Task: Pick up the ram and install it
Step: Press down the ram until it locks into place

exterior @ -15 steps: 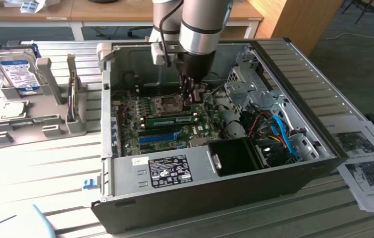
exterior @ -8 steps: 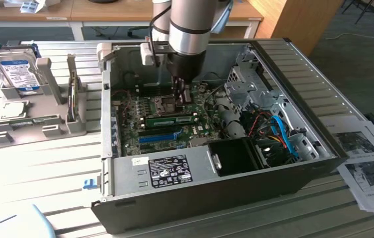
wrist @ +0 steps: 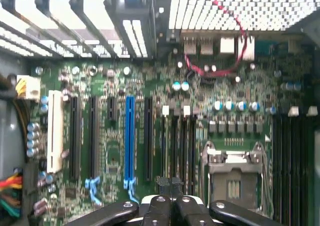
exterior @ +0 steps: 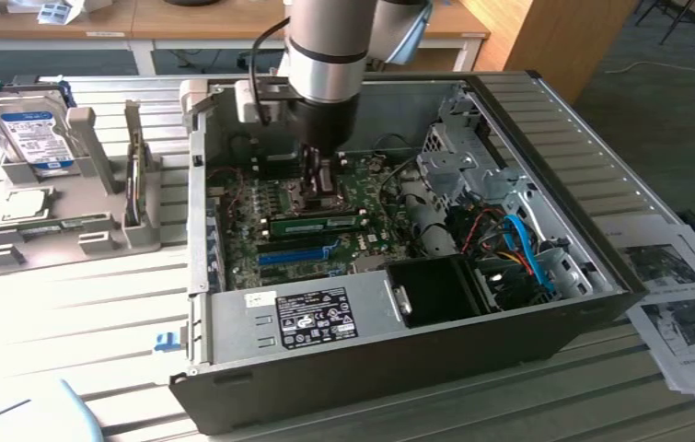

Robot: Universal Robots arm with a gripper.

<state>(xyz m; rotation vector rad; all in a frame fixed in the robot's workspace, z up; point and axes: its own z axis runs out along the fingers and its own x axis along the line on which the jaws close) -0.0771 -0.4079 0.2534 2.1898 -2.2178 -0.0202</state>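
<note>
The ram (exterior: 318, 224) is a green stick with a white label. It stands on edge in a slot on the motherboard (exterior: 360, 244) inside the open computer case (exterior: 544, 120), just behind the long blue slot (exterior: 292, 254). My gripper (exterior: 318, 175) reaches down into the case a little beyond the ram, over the processor socket area. In the wrist view its black fingertips (wrist: 165, 185) are pressed together with nothing between them. The gripper (wrist: 171, 185) hangs over the dark memory slots (wrist: 177, 146), between the blue slot (wrist: 129, 136) and the processor socket (wrist: 232, 178).
A grey fixture (exterior: 64, 235) at the exterior view's left holds a silver hard drive (exterior: 28, 138) upright. Printed papers (exterior: 678, 304) lie at the right of the case. The case walls, drive cage (exterior: 464, 152), black fan shroud (exterior: 445, 290) and cables (exterior: 513, 244) crowd the gripper.
</note>
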